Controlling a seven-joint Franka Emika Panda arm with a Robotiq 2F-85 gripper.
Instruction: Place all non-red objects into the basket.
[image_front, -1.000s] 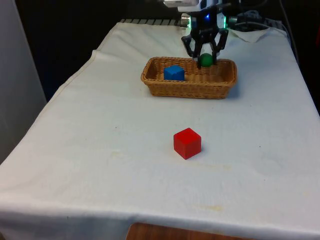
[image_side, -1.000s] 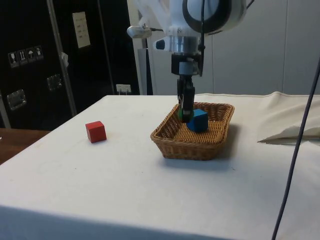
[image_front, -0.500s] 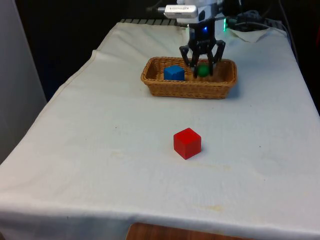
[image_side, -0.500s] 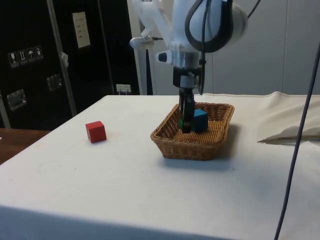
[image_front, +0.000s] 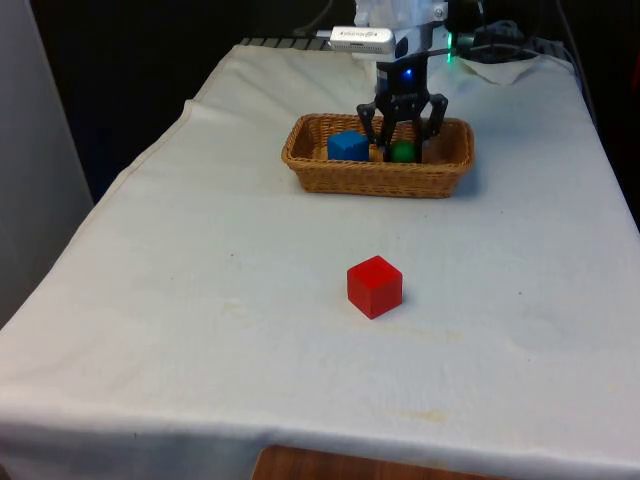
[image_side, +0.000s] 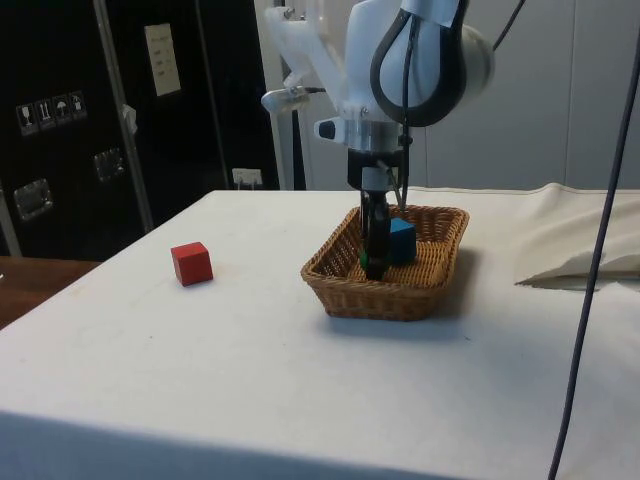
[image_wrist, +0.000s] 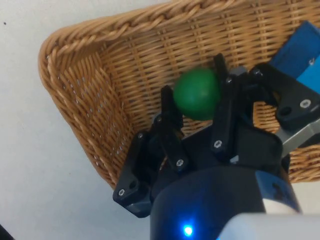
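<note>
Basket (image_front: 455, 172): the woven basket sat at the far end of the table (image_front: 180, 300), toward the front view's right.
Blue cube (image_front: 348, 146): it lay inside the basket, at the end toward the front view's left.
Green ball (image_front: 403, 152): it was down inside the basket, beside the blue cube, between the two black fingers (image_wrist: 172, 135).
Gripper (image_front: 402, 140): it had dipped into the basket, pointing straight down. In the side view the gripper (image_side: 373, 262) reached low between the basket walls.
Jaws: they sat right against both sides of the ball, so they looked to be grasping it. I could not tell if the ball touched the basket floor.
Red cube (image_front: 374, 286): it sat alone on the cloth, well apart from the basket. It should stay there.
Doing it well: I think the ball should go low before the jaws let go, so it does not bounce out. Then lift straight up, clear of the rim and the blue cube.
</note>
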